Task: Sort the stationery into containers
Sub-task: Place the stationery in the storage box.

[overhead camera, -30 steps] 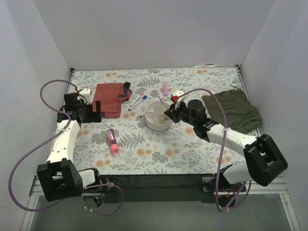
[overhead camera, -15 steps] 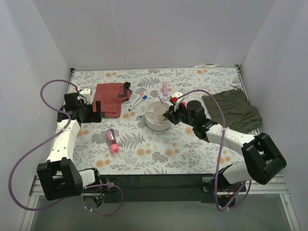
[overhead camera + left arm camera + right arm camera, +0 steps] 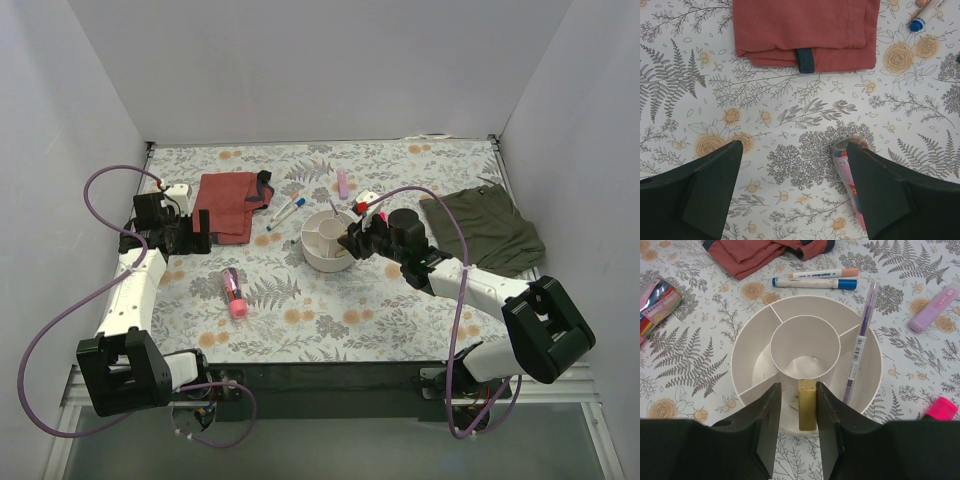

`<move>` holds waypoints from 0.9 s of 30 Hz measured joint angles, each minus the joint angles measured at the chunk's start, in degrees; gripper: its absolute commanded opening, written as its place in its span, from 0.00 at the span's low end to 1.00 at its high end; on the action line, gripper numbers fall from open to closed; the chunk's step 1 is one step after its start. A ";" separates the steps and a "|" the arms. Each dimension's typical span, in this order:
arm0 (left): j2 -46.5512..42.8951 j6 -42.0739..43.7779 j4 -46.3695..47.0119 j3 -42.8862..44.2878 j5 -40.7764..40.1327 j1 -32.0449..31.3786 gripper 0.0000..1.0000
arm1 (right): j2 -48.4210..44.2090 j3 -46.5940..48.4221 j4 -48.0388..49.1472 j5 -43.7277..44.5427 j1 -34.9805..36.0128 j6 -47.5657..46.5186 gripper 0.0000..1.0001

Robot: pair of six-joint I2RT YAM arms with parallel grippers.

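The left arm (image 3: 133,290) reaches forward along its own side, and the left gripper (image 3: 793,147) points downward with its fingers (image 3: 710,185) spread wide and nothing between them. The right arm (image 3: 480,285) stretches inward to the left. The right gripper (image 3: 797,387) angles down, opening around a tan eraser (image 3: 807,407).

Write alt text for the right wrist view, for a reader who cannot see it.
An upright tan eraser sits between the right gripper's fingers, at the near compartment of a white desk organiser. A lilac pen leans in its right compartment; two pens lie beyond on the floral table.
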 measured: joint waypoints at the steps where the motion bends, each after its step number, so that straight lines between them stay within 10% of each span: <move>1: 0.00 0.00 0.13 0.00 0.02 0.00 0.86 | 0.00 0.00 -0.02 -0.02 0.00 0.00 0.42; 20: -0.07 -0.24 1.36 -0.46 0.74 0.00 0.86 | 0.09 3.67 -6.84 -5.64 -5.31 7.93 0.53; 27: -1.14 -1.33 4.57 -2.38 2.10 0.02 0.86 | 1.64 18.95 -17.88 0.55 -9.40 7.04 0.52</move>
